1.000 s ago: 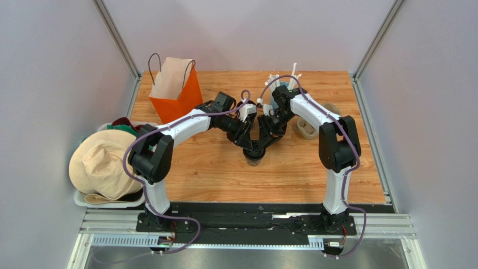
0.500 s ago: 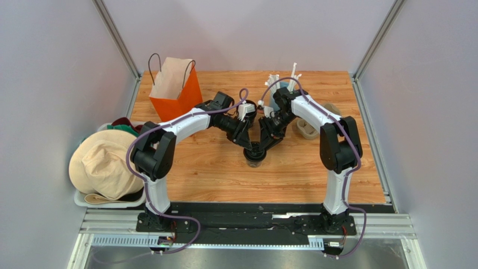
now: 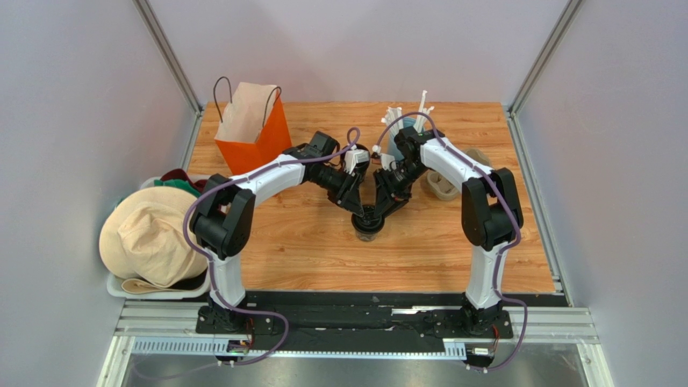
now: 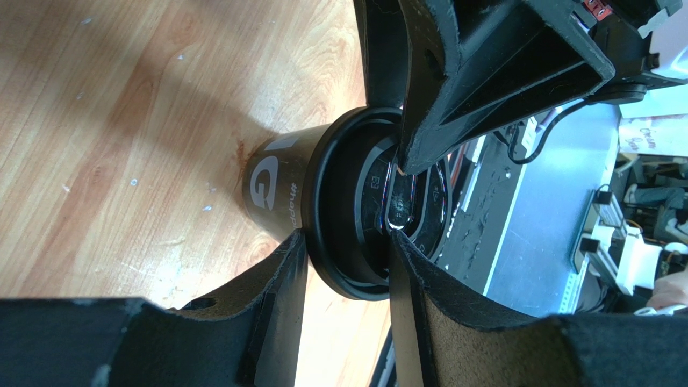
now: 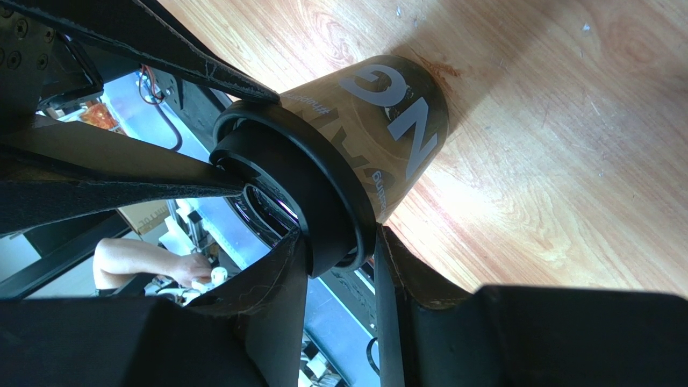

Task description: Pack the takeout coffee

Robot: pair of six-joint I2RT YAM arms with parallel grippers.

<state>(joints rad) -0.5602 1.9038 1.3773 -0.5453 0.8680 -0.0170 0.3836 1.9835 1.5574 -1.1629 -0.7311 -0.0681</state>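
Note:
The takeout coffee [image 3: 367, 229], a dark brown cup with a black lid, stands upright on the wooden table's middle. Both grippers come down on it from behind. My left gripper [image 3: 361, 212] [image 4: 347, 242] pinches the lid [image 4: 347, 201] at its edge, one finger under the rim and the other on the lid's top. My right gripper [image 3: 376, 211] [image 5: 337, 240] is shut across the lid's rim [image 5: 299, 185] on the other side. White letters show on the cup's wall [image 5: 388, 113]. The cup's inside is hidden.
An orange paper bag [image 3: 252, 129] stands open at the back left. A pale blue cup of white straws [image 3: 401, 127] is behind the right arm, and a cardboard cup tray [image 3: 444, 184] lies right of it. A bin of hats [image 3: 149, 238] sits off the table's left edge.
My left gripper's jaws have closed in onto the lid's edge. The right gripper and the cup have stayed where they were.

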